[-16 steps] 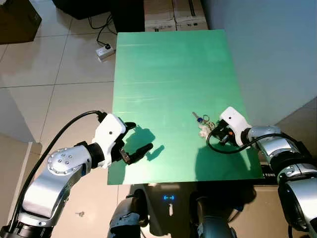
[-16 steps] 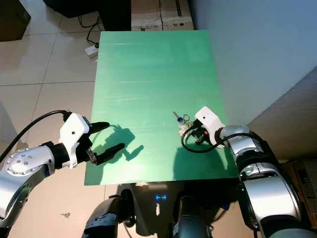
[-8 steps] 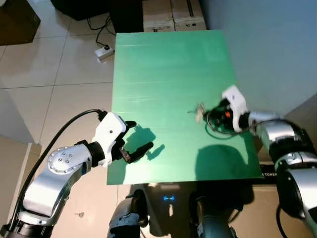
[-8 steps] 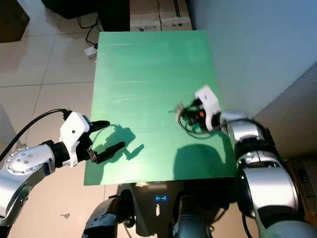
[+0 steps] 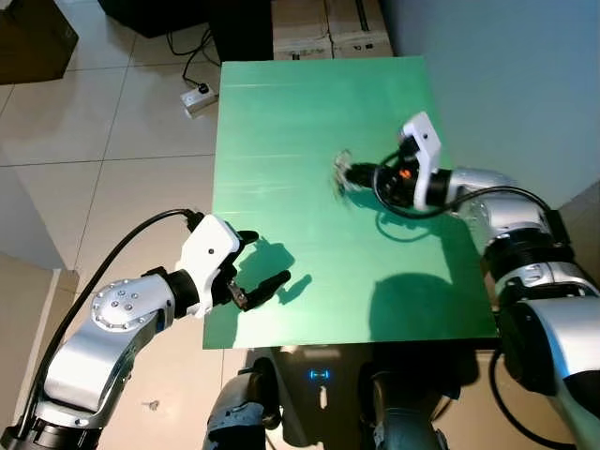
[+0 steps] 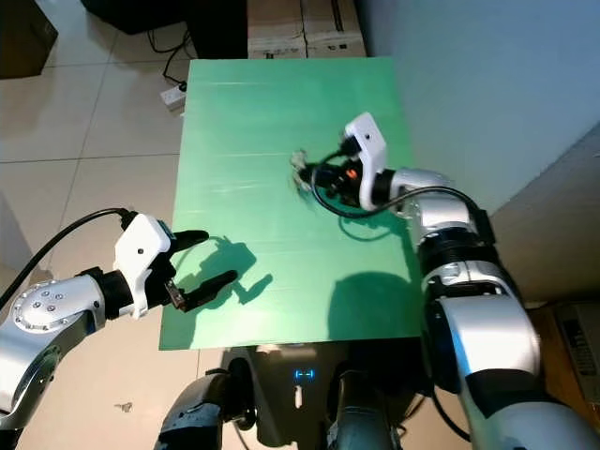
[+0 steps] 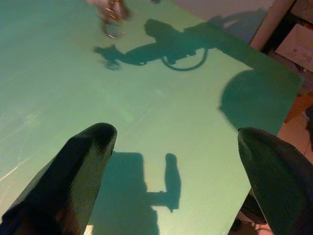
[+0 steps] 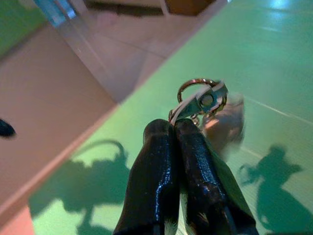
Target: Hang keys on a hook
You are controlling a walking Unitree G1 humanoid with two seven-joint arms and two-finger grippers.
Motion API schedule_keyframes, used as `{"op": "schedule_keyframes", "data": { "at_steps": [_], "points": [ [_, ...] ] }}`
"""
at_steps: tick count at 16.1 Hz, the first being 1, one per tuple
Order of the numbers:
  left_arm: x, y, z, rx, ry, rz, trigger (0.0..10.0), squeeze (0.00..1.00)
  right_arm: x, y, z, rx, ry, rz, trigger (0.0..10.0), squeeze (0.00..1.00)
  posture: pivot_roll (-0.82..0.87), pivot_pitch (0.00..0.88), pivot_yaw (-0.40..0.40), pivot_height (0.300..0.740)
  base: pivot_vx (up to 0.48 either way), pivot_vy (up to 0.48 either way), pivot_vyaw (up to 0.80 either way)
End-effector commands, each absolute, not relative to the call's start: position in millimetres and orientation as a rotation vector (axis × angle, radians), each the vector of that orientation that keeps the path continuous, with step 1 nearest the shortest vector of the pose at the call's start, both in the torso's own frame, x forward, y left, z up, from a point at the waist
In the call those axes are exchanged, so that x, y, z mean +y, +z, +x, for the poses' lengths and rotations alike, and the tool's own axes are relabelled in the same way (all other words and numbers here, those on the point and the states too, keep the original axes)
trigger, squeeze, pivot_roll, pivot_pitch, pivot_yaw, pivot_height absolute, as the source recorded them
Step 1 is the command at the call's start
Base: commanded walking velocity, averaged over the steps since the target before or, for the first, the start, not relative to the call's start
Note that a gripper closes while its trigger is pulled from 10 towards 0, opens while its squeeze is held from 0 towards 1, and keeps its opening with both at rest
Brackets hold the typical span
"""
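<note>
We see one bunch of keys [image 8: 205, 105] pinched between the two closed fingers [image 8: 161, 166] of the right gripper [image 5: 361, 175], held in the air over the middle of the green table [image 5: 309, 112]; its ring and one pale fob show, the rest is blurred. The left gripper [image 5: 258, 272] hovers over the near left corner of the table, its two fingers [image 7: 73, 171] spread wide with nothing between them. Past the far edge lie two cardboard boxes [image 5: 328, 23] and, beside the left edge, one power strip [image 5: 199, 97] on the tiled floor [image 5: 122, 141].
</note>
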State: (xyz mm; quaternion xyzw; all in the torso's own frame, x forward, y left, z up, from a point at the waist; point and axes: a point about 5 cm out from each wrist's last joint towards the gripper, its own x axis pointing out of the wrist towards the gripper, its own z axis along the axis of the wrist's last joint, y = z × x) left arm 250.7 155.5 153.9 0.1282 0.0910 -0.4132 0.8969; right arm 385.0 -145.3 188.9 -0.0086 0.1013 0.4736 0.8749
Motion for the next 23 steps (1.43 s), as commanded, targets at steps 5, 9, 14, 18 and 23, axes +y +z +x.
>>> {"op": "schedule_keyframes", "data": {
  "at_steps": [5, 9, 14, 18, 23],
  "points": [
    [154.4, 150.5, 245.8, 0.199, -0.858, 0.269, 10.0, 0.00, -155.7, 137.7, 366.9, 0.363, 0.957, -0.021, 0.0, 0.00, 0.01, 0.308, 0.046, 0.740, 0.000, 0.000, 0.00],
    [154.2, 150.1, 246.8, 0.200, -0.858, 0.270, 10.0, 0.00, -147.6, 125.1, 359.7, 0.394, 0.995, -0.047, 0.0, 0.00, 0.01, 0.308, 0.050, 0.740, 0.000, 0.000, 0.00],
    [155.3, 151.3, 249.1, 0.196, -0.857, 0.277, 10.0, 0.00, -119.8, 148.7, 365.4, 0.301, 1.080, -0.040, 0.0, 0.00, 0.01, 0.310, 0.051, 0.740, 0.000, 0.000, 0.00],
    [153.5, 150.7, 248.9, 0.195, -0.859, 0.275, 10.0, 0.00, -116.2, 167.5, 364.8, 0.256, 1.126, 0.044, 0.0, 0.00, 0.00, 0.309, 0.051, 0.740, 0.000, 0.000, 0.00],
    [152.2, 150.5, 248.5, 0.197, -0.857, 0.272, 10.0, 0.00, -142.3, 119.4, 347.7, 0.424, 1.044, -0.032, 0.0, 0.00, 0.01, 0.319, 0.052, 0.740, 0.000, 0.000, 0.00]
  ]
}}
